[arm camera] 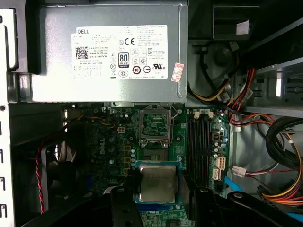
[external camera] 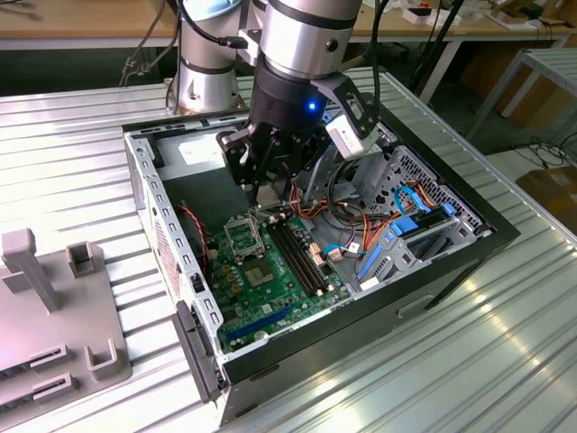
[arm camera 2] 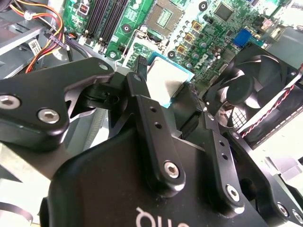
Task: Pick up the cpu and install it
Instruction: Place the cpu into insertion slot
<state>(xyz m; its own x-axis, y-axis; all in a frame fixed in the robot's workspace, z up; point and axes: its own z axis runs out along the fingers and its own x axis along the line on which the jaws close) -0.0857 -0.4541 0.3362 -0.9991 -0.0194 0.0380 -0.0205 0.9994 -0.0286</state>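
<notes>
The cpu [arm camera: 157, 182], a small square chip with a silver-grey face on a blue-green edge, sits between the black fingers of my gripper [arm camera: 157, 189]. In the second wrist view its pale face [arm camera 2: 165, 81] shows between the same two fingers [arm camera 2: 142, 90]. The gripper is shut on the cpu. The open socket [arm camera: 155, 124] with its metal frame lies on the green motherboard [arm camera: 118, 142], a little beyond the held chip. In the exterior view my gripper [external camera: 270, 191] hangs inside the open computer case, just above the socket [external camera: 242, 236].
A grey power supply [arm camera: 109, 52] fills the case end beyond the socket. Memory slots [external camera: 297, 253] run beside the socket. A black fan [arm camera 2: 255, 94] and red-black wires sit close by. Coloured cables [external camera: 361, 216] crowd the drive bay. A grey fixture [external camera: 54, 307] stands at the exterior view's left.
</notes>
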